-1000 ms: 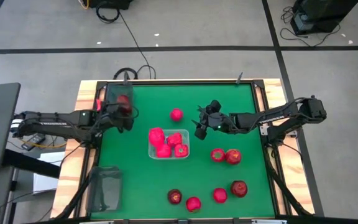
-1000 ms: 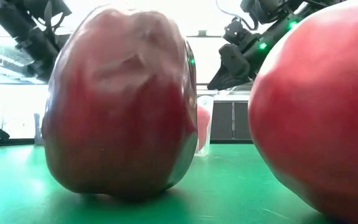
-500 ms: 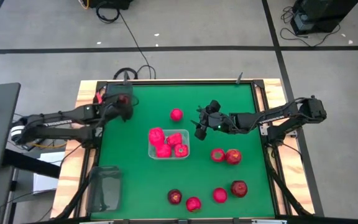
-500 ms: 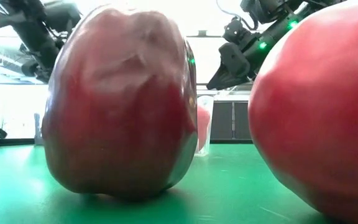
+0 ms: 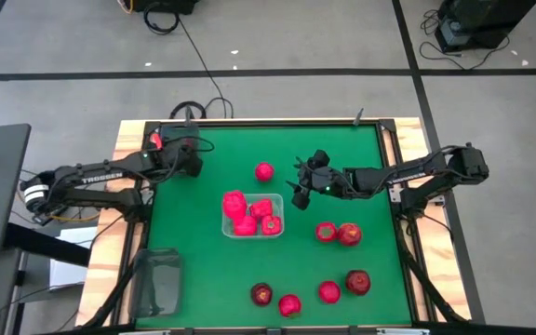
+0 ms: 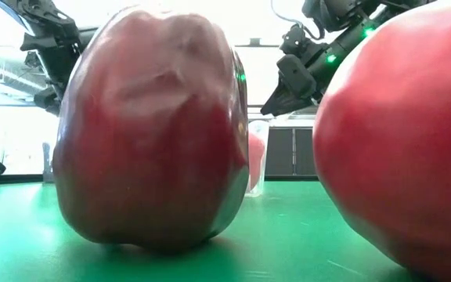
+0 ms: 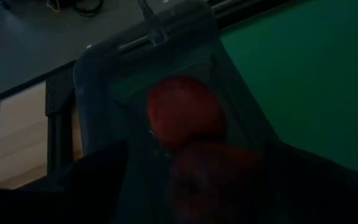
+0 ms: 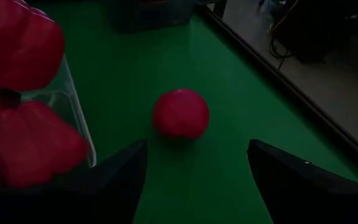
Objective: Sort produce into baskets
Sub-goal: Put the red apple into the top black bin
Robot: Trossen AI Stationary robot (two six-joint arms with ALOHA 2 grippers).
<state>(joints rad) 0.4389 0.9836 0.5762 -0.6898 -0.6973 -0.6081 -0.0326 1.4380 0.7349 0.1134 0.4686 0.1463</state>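
I see the clear basket (image 5: 252,216) in the middle of the green table (image 5: 361,158), packed with bright red peppers (image 5: 240,213), and one round red piece (image 5: 264,171) lying loose on the mat just beyond it, toward the far edge. A smoky grey basket (image 7: 148,62) sits at the far left corner with red produce (image 7: 185,118) inside it, and my left gripper (image 5: 182,152) hangs right over that basket; its fingers are in shadow in the wrist view, but they are parted wide. A second grey basket (image 5: 159,279) stands at the near left corner. My right gripper (image 5: 300,191) hovers near the middle of the table, beside the clear basket, fingers (image 8: 303,186) spread wide and holding nothing, with the loose round piece ahead of them. A red pair (image 5: 339,233) lies to the right of the clear basket, and four more pieces, some dark maroon (image 5: 261,294), are strung along the near edge
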